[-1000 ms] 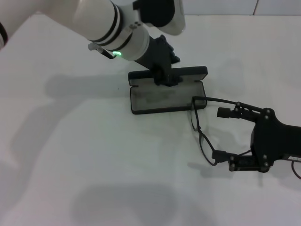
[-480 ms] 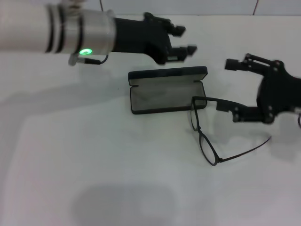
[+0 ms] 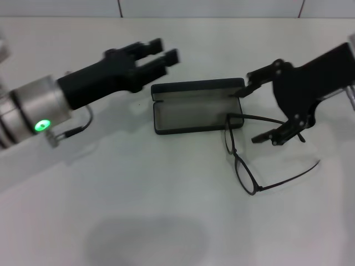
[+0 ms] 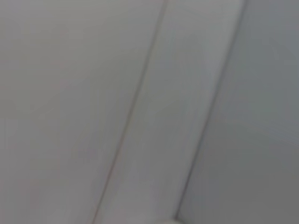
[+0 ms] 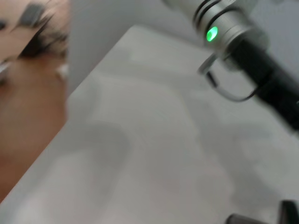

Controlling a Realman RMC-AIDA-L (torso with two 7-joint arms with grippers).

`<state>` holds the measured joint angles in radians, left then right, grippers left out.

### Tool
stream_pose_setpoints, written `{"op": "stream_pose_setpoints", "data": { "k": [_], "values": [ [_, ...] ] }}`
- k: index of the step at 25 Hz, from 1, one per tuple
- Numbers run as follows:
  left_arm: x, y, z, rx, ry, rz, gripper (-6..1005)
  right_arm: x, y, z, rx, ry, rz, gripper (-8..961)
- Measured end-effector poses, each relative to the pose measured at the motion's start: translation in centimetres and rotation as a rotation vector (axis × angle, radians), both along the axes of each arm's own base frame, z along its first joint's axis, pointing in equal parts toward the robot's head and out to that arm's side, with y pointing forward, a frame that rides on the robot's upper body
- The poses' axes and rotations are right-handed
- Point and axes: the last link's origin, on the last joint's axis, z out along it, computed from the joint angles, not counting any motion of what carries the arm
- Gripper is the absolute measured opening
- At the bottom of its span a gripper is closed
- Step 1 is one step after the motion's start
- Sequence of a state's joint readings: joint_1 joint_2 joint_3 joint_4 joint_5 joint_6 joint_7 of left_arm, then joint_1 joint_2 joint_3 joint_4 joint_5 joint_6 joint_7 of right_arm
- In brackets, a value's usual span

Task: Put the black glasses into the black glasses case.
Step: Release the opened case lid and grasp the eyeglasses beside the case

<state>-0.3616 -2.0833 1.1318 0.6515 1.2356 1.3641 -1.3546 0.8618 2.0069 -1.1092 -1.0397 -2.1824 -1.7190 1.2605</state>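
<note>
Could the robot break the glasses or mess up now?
Maybe. The thin black wire-frame glasses lie unfolded on the white table, one temple arm overlapping the open matte-black oblong case. The open right gripper hovers close and could bend the frame or nudge the case.

The left wrist view is a grey blur crossed by two slanting dark lines. The right arm [image 3: 327, 72] is cut off at the head view's right edge.

The white surface [image 3: 138, 210] carries one pair of black glasses [image 3: 247, 158] and one black glasses case [image 3: 197, 105], lid open, and two robot hands are present above it: one left hand [image 3: 161, 54] and one right hand [image 3: 252, 113].
</note>
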Motion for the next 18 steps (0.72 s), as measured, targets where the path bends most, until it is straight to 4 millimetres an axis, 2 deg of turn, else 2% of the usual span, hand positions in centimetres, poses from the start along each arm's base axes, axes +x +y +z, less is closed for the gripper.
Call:
{"op": "stream_pose_setpoints", "data": {
  "k": [3,6,14,18],
  "values": [
    [-1.8,-1.1,0.6,0.014,-0.059,0.048,545,-1.7,-0.2,-1.2,-0.052,-0.119,0.106,825],
    [-3.0,-1.9,0.1,0.011,-0.065,0.083,546,-2.5,-0.5,-2.3,-0.075,-0.197,0.221,819],
    [-3.9,-2.7,-1.3,-0.005,-0.073,0.128,545,-2.5,-0.5,-5.3,-0.027,-0.403,0.398,804],
    [-3.9,-2.9,-1.6,0.003,-0.078,0.129,545,-2.9,-1.0,-6.0,-0.028,-0.428,0.449,796]
  ]
}}
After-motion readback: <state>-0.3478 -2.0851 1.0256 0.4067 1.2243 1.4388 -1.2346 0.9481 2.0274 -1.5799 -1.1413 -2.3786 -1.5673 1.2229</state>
